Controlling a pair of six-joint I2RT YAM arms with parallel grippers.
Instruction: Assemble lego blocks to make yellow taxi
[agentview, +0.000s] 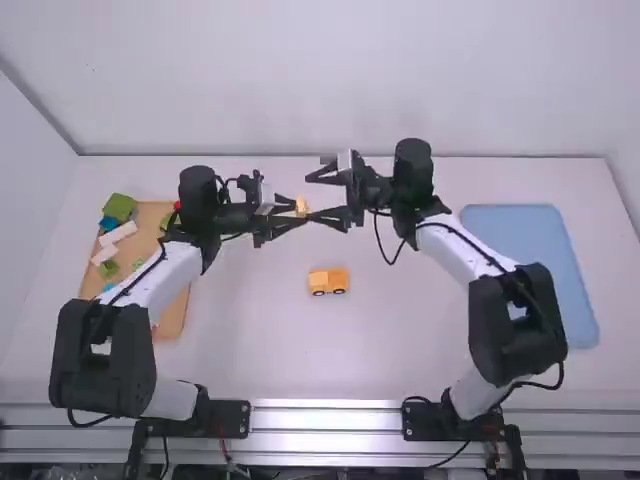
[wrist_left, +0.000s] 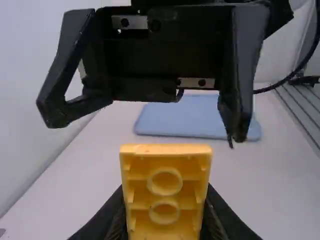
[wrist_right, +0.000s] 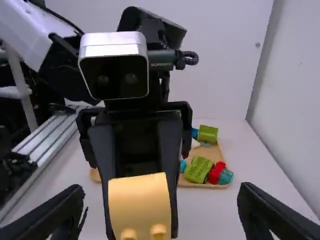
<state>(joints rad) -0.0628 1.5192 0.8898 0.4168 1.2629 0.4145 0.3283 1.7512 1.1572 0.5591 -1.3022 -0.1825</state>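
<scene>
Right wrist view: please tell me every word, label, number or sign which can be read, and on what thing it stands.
Small pale lettering on the black plug beside the left arm's wrist camera: too small to quote with certainty.
Yellow block: no text or sign.
Nothing else there carries readable text.

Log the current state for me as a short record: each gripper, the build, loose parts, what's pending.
Left gripper: shut on a yellow block, raised above the table
Right gripper: open, facing the left one, fingers spread, not gripping the block
Build: yellow vehicle with black wheels, on the table between the arms
Loose parts: green, blue, white and red pieces in the wooden tray, left side
Right side: blue tray
Pending: held block not on the vehicle; a handover to the right gripper looks likely
</scene>
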